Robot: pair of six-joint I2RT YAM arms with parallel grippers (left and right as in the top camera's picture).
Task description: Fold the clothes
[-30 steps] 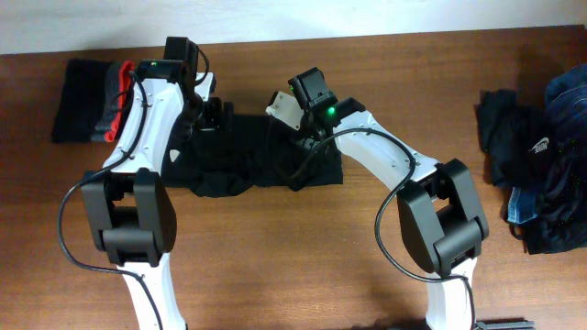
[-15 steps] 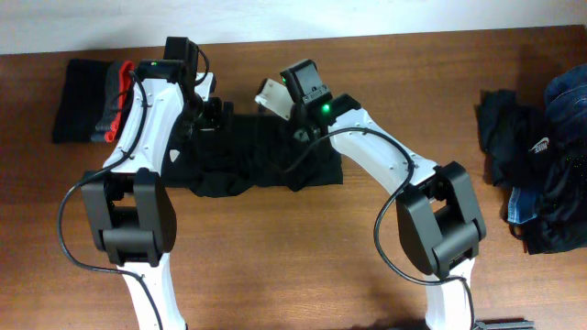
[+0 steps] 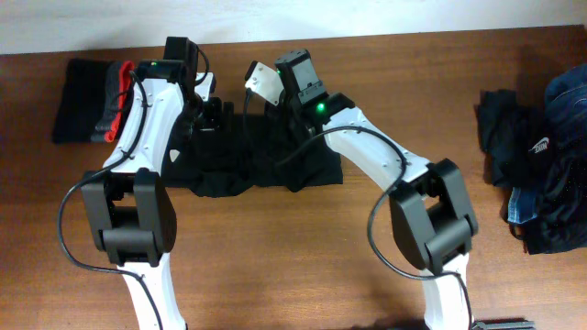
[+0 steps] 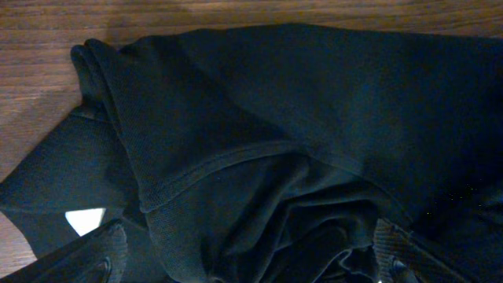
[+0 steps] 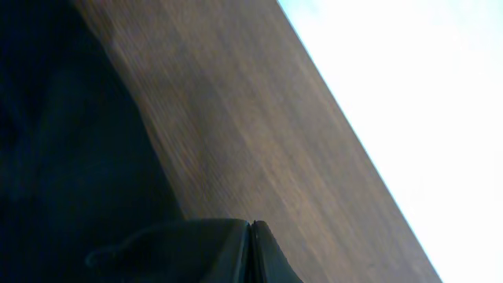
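A black shirt lies partly folded and rumpled at the middle of the table. My left gripper hovers over its back left corner. In the left wrist view this gripper is open, its fingertips wide apart over creased cloth and a hem. My right gripper is at the shirt's back edge. Its fingers are pressed together, with dark cloth bunched against the tips. The overhead view hides those fingers under the arm.
A folded stack of black and grey-red clothes sits at the back left. A loose heap of black and blue clothes lies at the right edge. The table's far edge meets a white wall.
My right arm has swung toward the back left along the shirt's far edge and its fingers have shut fully. The left arm has not moved.
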